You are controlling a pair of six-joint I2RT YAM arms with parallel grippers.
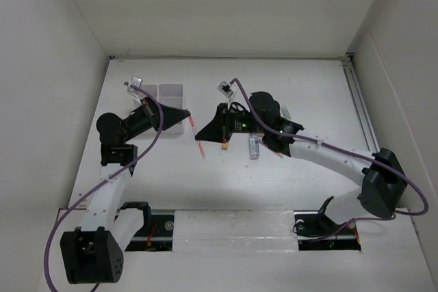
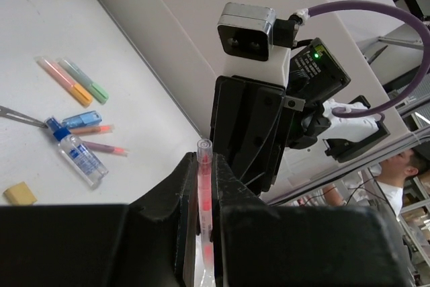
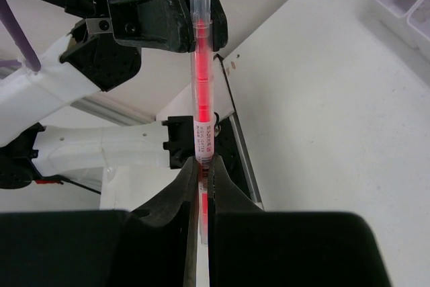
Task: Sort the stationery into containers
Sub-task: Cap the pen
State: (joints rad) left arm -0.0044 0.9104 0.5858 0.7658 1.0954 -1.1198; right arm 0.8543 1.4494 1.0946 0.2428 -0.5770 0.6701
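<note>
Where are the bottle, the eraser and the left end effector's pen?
bottle (image 2: pixel 84 161): left wrist view, clear body.
eraser (image 2: pixel 19 193): left wrist view, top face.
pen (image 2: pixel 203 174): left wrist view, red barrel.

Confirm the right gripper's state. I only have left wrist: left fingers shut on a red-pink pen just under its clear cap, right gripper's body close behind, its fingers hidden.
Observer: Right wrist shows the right gripper shut on what looks like the same red-pink pen, lower on the barrel. The left gripper clamps the cap end above.
Operator: Where's the organizer?
Observer: Top view: the white organizer lies under the left gripper, whose tip is just past its right edge.
Operator: Anything in it?
Observer: The compartments that show look empty; the gripper hides the rest.
</note>
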